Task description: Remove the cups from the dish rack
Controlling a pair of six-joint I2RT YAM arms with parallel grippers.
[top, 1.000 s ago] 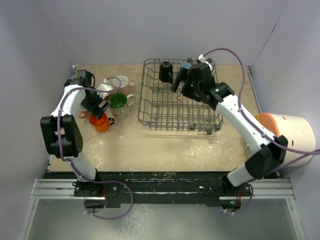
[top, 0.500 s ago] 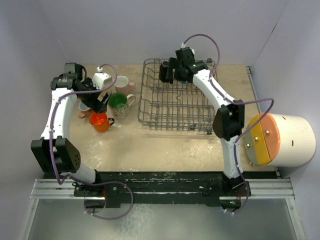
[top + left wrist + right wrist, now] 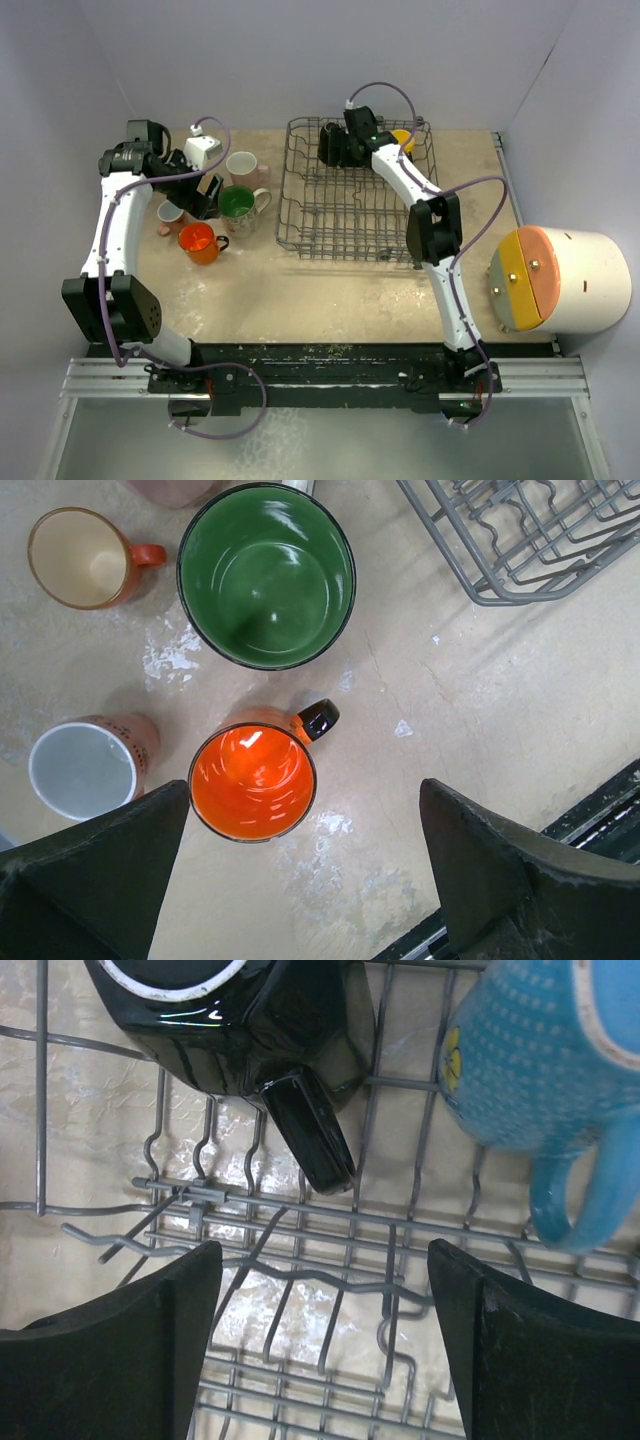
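The dish rack point(image 3: 350, 215) holds a black mug point(image 3: 230, 1020) and a blue mug point(image 3: 530, 1060) at its far end, and a yellow mug point(image 3: 402, 138) shows at its far right. My right gripper point(image 3: 325, 1340) hangs open and empty just above the rack wires beside the black mug's handle; in the top view it point(image 3: 340, 150) covers that mug. On the table to the left stand the green-inside white mug point(image 3: 265, 575), an orange mug point(image 3: 253, 780), a second orange mug point(image 3: 80, 557) and a pink mug point(image 3: 85, 770). My left gripper point(image 3: 300, 880) is open and empty above them.
Another pink mug point(image 3: 243, 165) stands behind the green-inside one. The rack's near-left corner point(image 3: 520, 530) lies close to the unloaded mugs. A huge white cylinder with an orange face point(image 3: 565, 280) sits at the right table edge. The table's front edge point(image 3: 600, 810) is near.
My right arm came down at the rack's far left, over the black mug. My left gripper lifted back from the orange mug, which stands free on the table.
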